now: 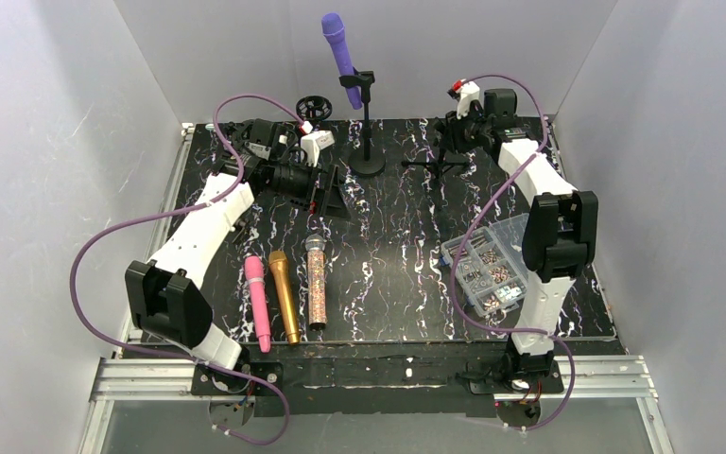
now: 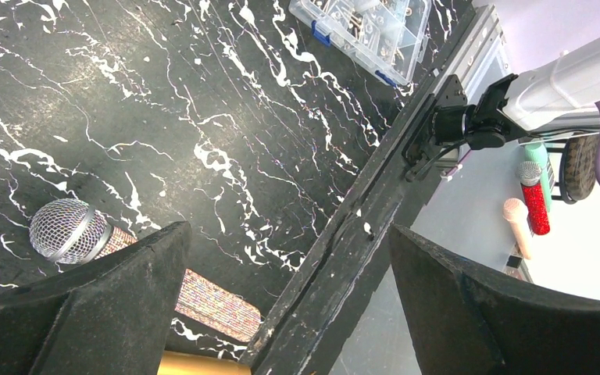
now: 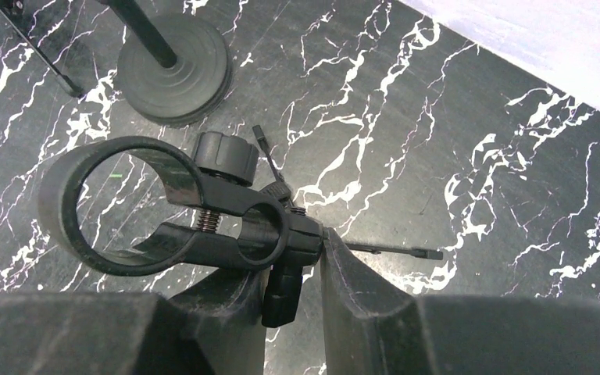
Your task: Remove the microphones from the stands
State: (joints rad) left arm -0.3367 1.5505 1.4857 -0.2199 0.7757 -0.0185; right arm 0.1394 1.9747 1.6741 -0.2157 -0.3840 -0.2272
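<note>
A purple microphone (image 1: 337, 57) sits tilted in the clip of a black stand (image 1: 367, 123) with a round base (image 1: 369, 165) at the back middle. The base also shows in the right wrist view (image 3: 176, 66). My left gripper (image 1: 331, 194) is open and empty, to the lower left of that stand; its jaws stand wide apart in the left wrist view (image 2: 289, 229). My right gripper (image 1: 456, 132) is shut on the neck of a small tripod stand (image 3: 293, 234), whose clip (image 3: 125, 207) is empty.
Three loose microphones lie at the front left: pink (image 1: 258, 303), gold (image 1: 284, 295) and glittery (image 1: 316, 282). The glittery one shows in the left wrist view (image 2: 70, 230). A clear parts box (image 1: 492, 265) sits at the right. Grey walls close in the table.
</note>
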